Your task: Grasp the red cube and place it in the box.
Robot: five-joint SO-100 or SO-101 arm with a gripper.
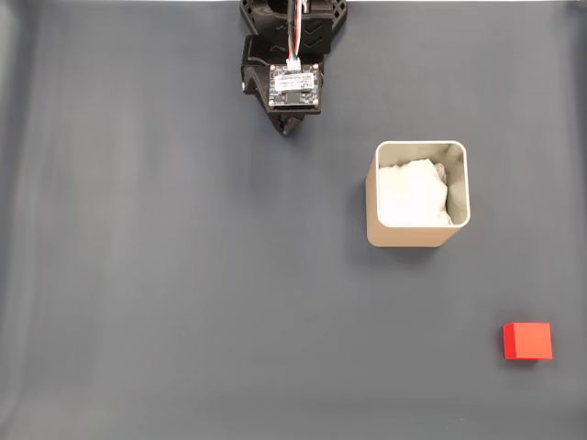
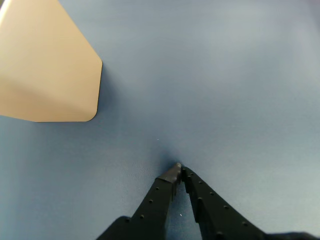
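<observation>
Red cube (image 1: 527, 340) at five o'clock on the desk (image 1: 165, 275) looks light, stiff, best pinched across flat sides; box (image 1: 417, 194) waits; gripper (image 2: 178, 170) is closed, empty.

From my station, the fixed view shows me one surface across nearly the whole picture: the table (image 1: 156, 302), covered in a plain dark grey sheet with a matte finish. I note faint lighter streaks running top to bottom along its left side, and a darker band at the far left edge. A thin pale strip runs along the very top edge; I cannot tell what it is. Light is even and soft, with short, weak shadows. In the wrist view the same covering (image 2: 235, 75) reads as blue-grey, smooth and unmarked apart from a few tiny pale specks. I see no walls, floor or windows.
</observation>
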